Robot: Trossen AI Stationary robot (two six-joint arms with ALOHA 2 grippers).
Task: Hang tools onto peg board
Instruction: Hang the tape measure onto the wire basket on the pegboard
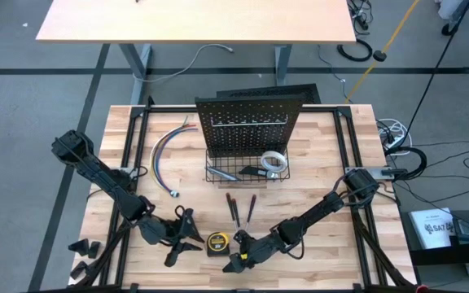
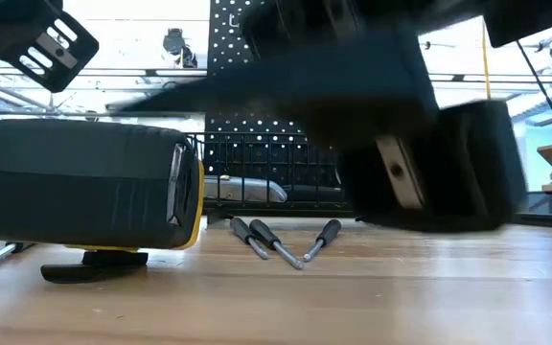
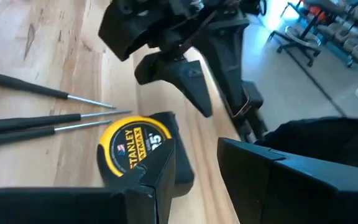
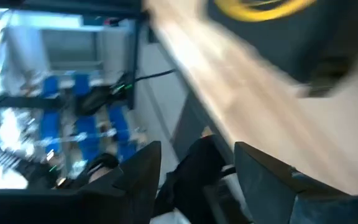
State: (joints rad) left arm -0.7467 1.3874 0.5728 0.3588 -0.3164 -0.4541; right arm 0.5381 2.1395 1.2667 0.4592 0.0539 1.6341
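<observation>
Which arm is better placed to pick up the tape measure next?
Left, probably. The left pincer is open and faces the tape measure; the right pincer, also open, points off the table edge.

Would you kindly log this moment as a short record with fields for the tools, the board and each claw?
tape measure: lying on the table near its front edge, between the two claws, held by neither
screwdrivers: three loose on the table in front of the peg board
peg board: upright; no tool seen hanging on it
wire basket: holds the white tape roll and utility knife
left claw: open, low beside the tape measure
right claw: open, at the table's front edge, empty
cables: beside the board
</observation>
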